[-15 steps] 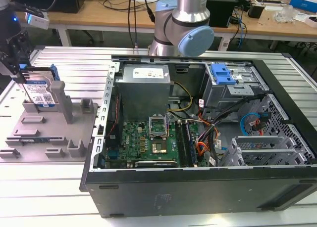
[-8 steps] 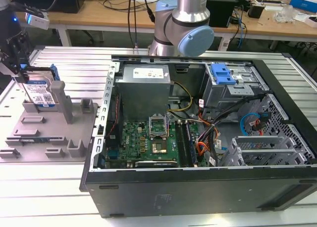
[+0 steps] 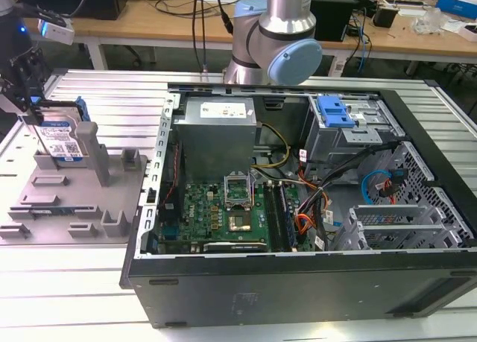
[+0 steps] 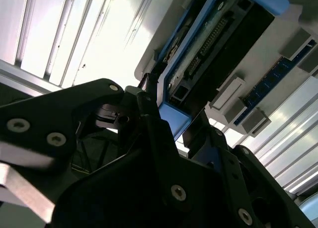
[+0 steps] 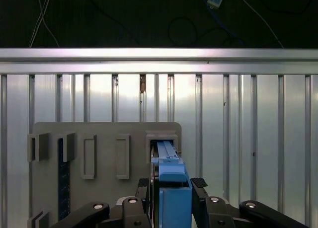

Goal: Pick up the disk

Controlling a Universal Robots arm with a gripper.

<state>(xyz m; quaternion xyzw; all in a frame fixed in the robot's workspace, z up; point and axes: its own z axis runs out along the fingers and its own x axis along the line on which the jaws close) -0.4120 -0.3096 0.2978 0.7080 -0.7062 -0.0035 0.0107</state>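
Disk (image 5: 174, 198) upright between fingers (image 5: 199, 184), blue rail apparently pinched both sides. Beyond fingertips, disk end in grey fixture block (image 5: 105, 129) slot on desk (image 5: 238, 138).

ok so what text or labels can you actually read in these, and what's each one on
No text can be read in any view.
Label on the disk: print and barcode too small to read.
Sticker on top of the power supply: too small to read.
Markings on the circuit board: too small to read.
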